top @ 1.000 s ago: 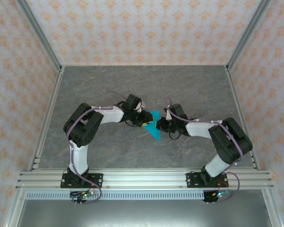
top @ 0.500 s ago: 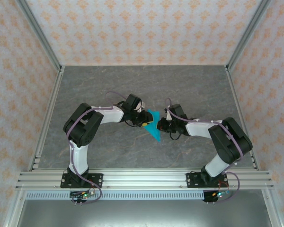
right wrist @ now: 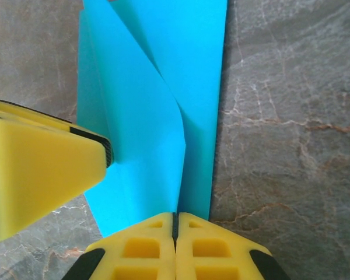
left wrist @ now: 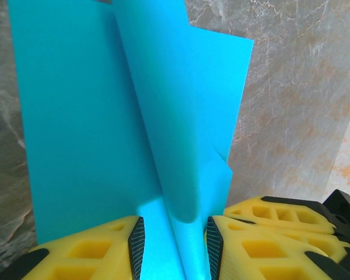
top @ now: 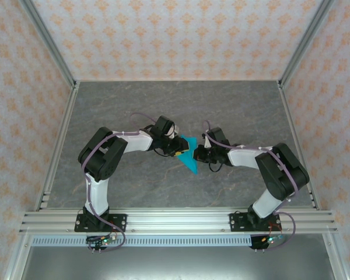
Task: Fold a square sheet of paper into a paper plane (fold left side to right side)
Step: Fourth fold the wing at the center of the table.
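left wrist: left gripper (left wrist: 174,248) pinches folded blue paper (left wrist: 76,116).

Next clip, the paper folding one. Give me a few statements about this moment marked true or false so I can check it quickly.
1. The right pincer is shut, its tips at the edge of the blue paper. True.
2. The paper lies flat and unfolded. False: it is folded, with creased flaps overlapping.
3. A raised fold of the paper runs between the spread fingers of the left pincer. True.
4. The two pincers sit at opposite edges of the table. False: they meet at the paper, near the middle of the table.
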